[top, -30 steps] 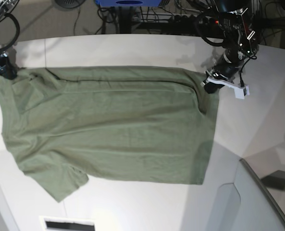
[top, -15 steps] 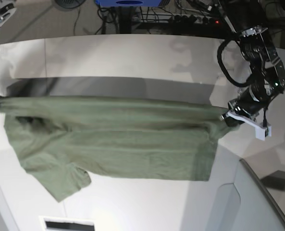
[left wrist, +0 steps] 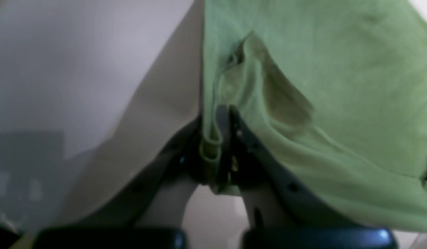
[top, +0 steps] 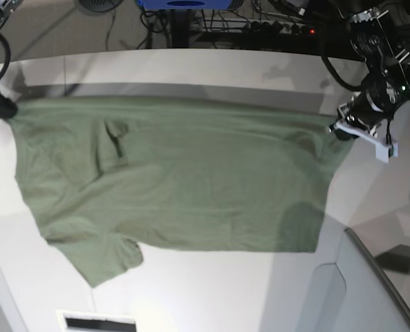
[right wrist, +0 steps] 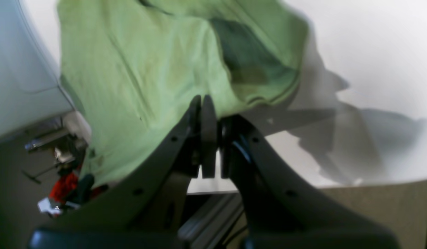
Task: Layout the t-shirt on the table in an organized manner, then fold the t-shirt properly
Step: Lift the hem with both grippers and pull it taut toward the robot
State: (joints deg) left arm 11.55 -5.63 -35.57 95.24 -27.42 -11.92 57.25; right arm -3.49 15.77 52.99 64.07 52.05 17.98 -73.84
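T-shirt (top: 177,173) stretched over table (top: 191,290), cables (top: 211,24) behind

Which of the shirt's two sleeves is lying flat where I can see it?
The sleeve at the bottom left of the base view: it sticks out flat on the white table. The other sleeve on the olive t-shirt shows no clear outline along the far edge.

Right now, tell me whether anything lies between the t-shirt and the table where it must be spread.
Nothing visible does. The t-shirt hangs stretched between the left gripper and right gripper, over bare white table.
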